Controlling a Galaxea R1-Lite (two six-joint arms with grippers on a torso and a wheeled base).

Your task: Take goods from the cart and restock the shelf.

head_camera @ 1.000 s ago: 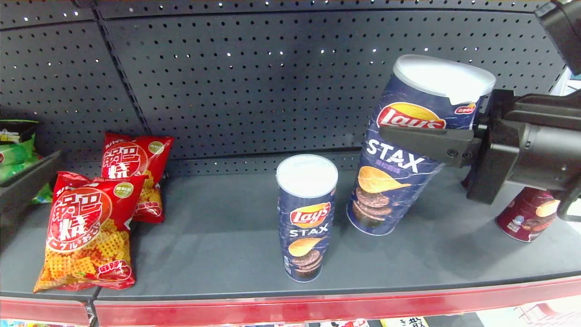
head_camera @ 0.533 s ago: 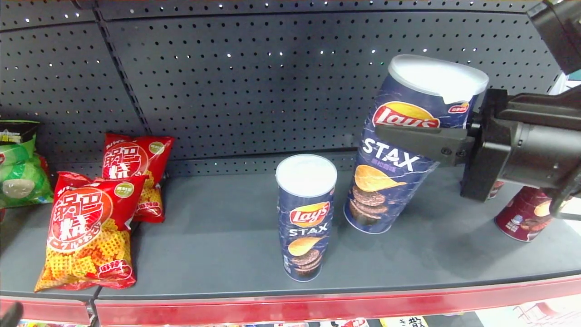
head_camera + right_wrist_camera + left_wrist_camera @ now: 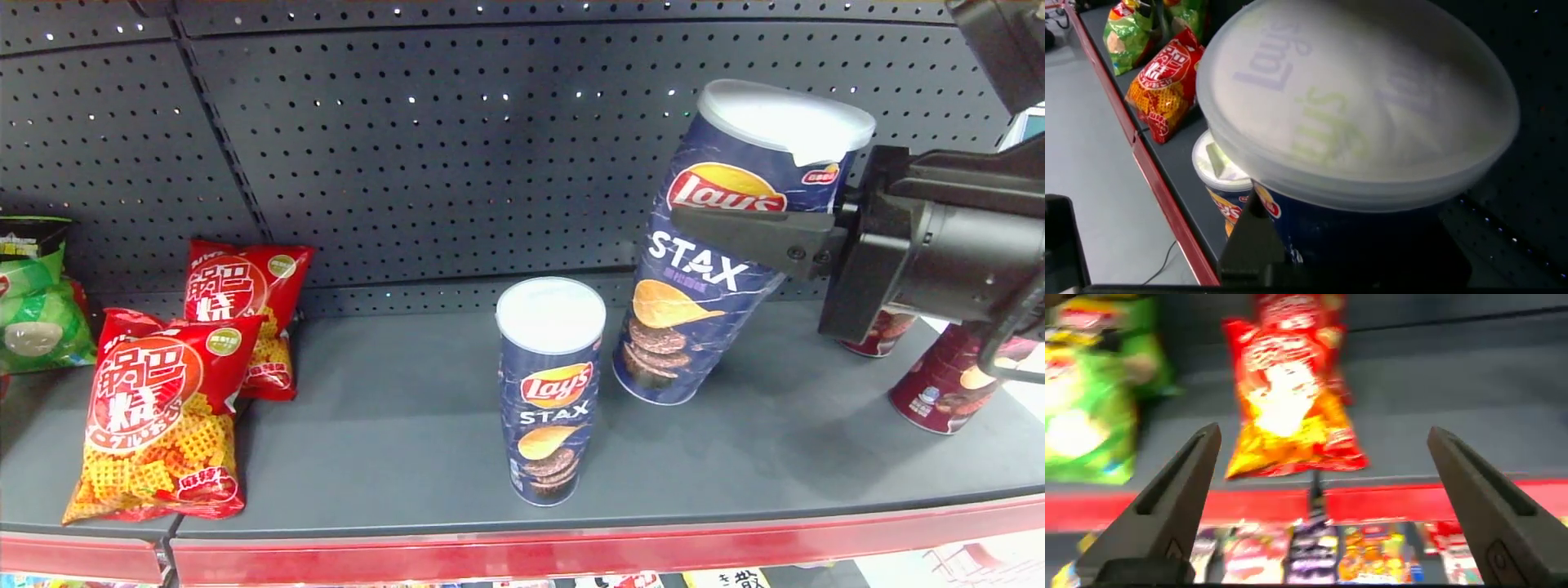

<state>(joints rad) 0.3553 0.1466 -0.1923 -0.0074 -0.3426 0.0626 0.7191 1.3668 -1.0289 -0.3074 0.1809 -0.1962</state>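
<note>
- Head view: the right gripper was clamped round the upper half of the held can, a navy chip can with a white lid. The can was tilted, its top leaning toward the robot's right and its base low over the grey shelf; whether it touched the shelf could not be told.
- It hung just behind and to the right of the standing can, an upright can of the same kind near the shelf's red front edge.
- Two red snack bags and a green bag lay at the left; two dark red cans stood at the right.
- Left wrist view: the left gripper was spread wide and empty, in front of the shelf edge, facing a red bag.
- Right wrist view: the held can's lid lay close to the camera, with the standing can beside it.
</note>
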